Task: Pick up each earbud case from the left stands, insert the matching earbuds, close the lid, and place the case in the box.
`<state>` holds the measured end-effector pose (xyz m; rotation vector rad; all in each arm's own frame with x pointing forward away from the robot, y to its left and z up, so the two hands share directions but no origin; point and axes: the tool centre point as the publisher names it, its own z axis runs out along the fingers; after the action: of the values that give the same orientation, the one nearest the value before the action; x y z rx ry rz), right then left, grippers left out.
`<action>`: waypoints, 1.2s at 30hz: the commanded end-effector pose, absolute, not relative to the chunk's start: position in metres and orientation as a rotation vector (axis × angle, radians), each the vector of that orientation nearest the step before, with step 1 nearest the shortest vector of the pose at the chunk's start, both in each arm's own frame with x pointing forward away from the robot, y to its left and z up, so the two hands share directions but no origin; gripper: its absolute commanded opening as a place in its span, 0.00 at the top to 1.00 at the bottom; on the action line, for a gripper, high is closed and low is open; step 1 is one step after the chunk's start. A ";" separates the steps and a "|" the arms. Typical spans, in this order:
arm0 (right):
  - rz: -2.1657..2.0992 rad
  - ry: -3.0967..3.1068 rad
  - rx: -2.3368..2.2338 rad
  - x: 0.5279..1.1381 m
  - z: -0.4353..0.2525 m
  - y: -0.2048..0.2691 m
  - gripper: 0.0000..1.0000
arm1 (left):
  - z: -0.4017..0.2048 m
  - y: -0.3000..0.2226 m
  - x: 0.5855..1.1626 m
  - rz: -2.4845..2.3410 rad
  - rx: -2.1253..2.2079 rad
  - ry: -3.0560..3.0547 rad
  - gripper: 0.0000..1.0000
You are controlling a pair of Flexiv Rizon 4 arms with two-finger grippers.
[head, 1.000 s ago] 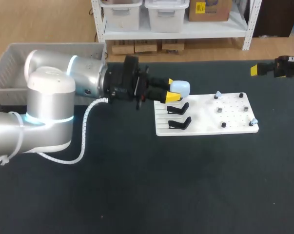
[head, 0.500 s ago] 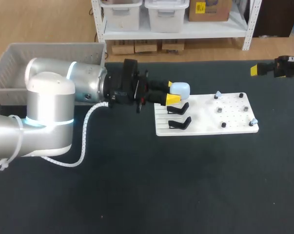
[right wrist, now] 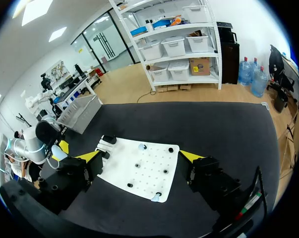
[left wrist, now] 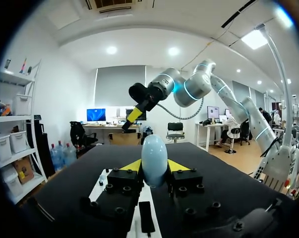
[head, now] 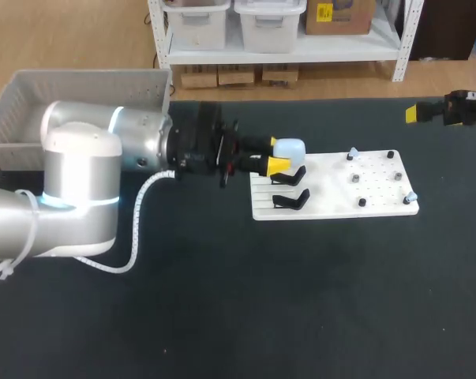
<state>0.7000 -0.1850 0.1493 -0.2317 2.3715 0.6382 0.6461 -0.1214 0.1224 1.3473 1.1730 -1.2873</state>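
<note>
The left arm (head: 80,166) comes in from the left of the frame and lies level over the dark surface (head: 222,300). Its left hand (head: 275,154) sits just left of centre in the upper half, at the upper left corner of the white board (head: 332,189). That hand is clenched on a pale blue earbud case (head: 290,148). In the left wrist view the egg-shaped case stands upright between the two yellow fingertips (left wrist: 131,165), which press it from both sides. In the head view the case shows just above the upper of the two black stands (head: 290,199) at the board's left end; whether it touches that stand cannot be told. On the right part of the board stand several small dark pegs (head: 398,175) and two small pale earbuds (head: 353,151), one near the upper edge and one at the lower right corner. The grey box (head: 32,103) stands at the upper left of the frame, behind the left arm. The right hand (head: 427,113) hangs at the far upper right, well apart from the board. In its own wrist view its fingers are released and spread wide, with the board showing on the surface beyond them.
</note>
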 end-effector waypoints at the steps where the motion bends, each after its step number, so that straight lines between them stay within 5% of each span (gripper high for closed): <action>1: 0.637 2.372 -0.232 0.700 0.150 -0.185 0.00 | 0.119 -0.121 0.643 -1.281 1.334 1.176 1.00; 12: 0.633 2.331 -0.340 0.672 0.172 -0.166 0.00 | 0.120 -0.120 0.644 -1.274 1.328 1.172 1.00; 36: 0.745 2.389 -0.585 0.608 0.179 -0.029 0.00 | 0.120 -0.120 0.644 -1.274 1.328 1.172 1.00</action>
<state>0.5999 -0.0450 0.1845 -0.5858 2.3828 0.7456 0.6458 -0.1206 0.1210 1.3345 1.1740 -1.2801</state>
